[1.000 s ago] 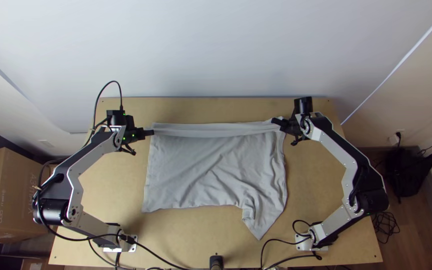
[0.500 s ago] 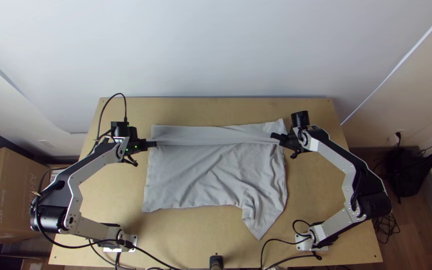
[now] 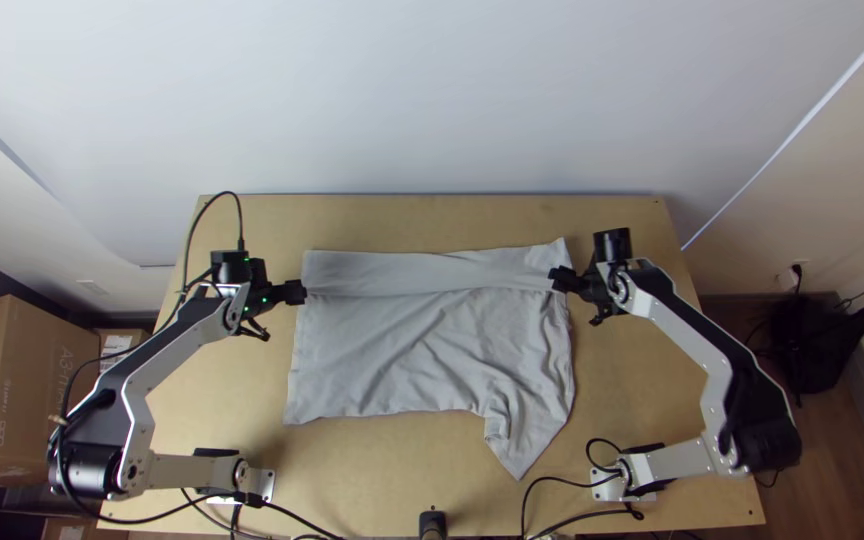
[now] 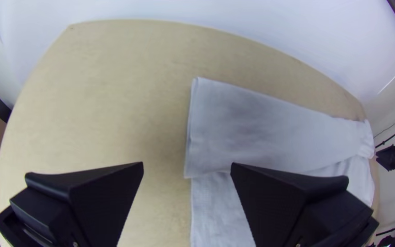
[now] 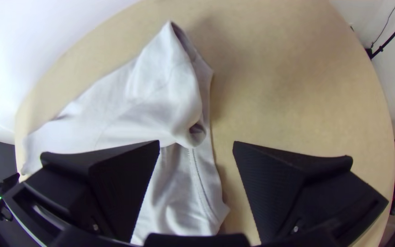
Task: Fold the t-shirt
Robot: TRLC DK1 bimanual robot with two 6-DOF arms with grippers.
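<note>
Across the middle of the wooden table [image 3: 212,390], you have the grey t-shirt [image 3: 392,350] laid out flat, its far part turned over toward the near side in one long strip. That strip lies smooth at the left end and a bit puckered at the right (a small hollow shows in the cloth there, in the right wrist view). Below it, the body carries slanting wrinkles, and its near right part runs down to a point toward your near edge. Your left gripper [image 3: 297,292] is at the strip's left end, and in the left wrist view its fingers [image 4: 289,196] stand wide apart, with nothing clasped. Your right gripper [image 3: 558,280] is at the strip's right end, spread just as wide and likewise free of cloth. Beyond the table's left side, you can see a cardboard box [image 3: 27,380].
</note>
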